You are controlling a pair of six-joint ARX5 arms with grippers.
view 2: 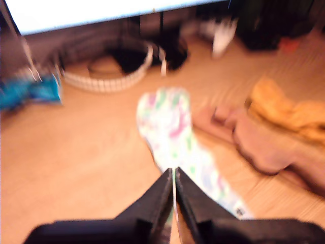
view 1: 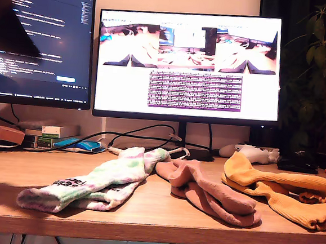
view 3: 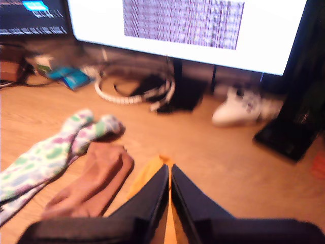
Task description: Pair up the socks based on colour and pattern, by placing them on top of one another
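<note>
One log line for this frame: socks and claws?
tie-dye socks stacked | pink socks stacked | yellow socks heaped | first claw shut | second claw shut

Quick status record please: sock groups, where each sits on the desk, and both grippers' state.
tie-dye socks: stacked, exterior view's left
pink socks: piled together, centre, touching the tie-dye toes
yellow socks: heaped, exterior view's right
my first gripper: jaws together, above the tie-dye socks, holding nothing
my second gripper: jaws together, above the yellow socks
desk: wood
</note>
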